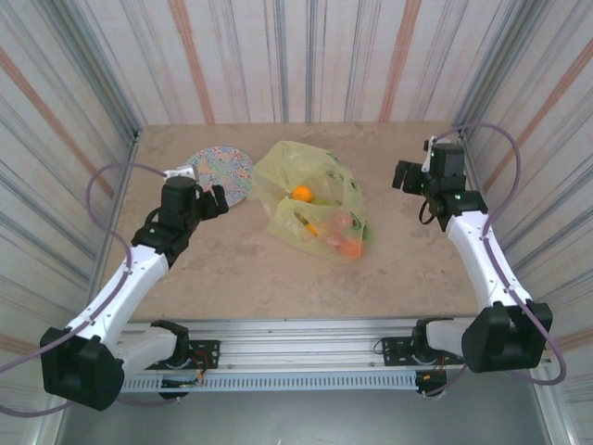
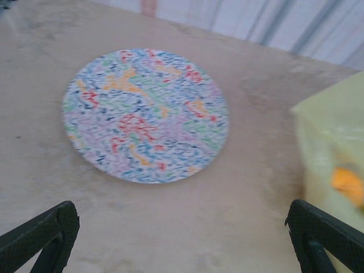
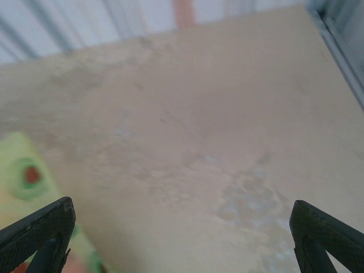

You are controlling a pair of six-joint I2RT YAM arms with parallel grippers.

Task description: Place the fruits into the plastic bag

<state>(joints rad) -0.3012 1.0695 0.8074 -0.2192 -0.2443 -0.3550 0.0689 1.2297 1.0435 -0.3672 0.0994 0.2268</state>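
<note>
Left gripper, right gripper both released; plastic bag looks flimsy, slick, fruits loose inside, so I'd pinch its 11 o'clock edge.

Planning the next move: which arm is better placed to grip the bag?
Left, narrowly. Both the left gripper and right gripper stand open beside the bag, but more of it lies before the left one.

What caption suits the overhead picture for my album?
Fruits lie in the plastic bag beside a speckled plate; left end effector and right end effector open.
</note>
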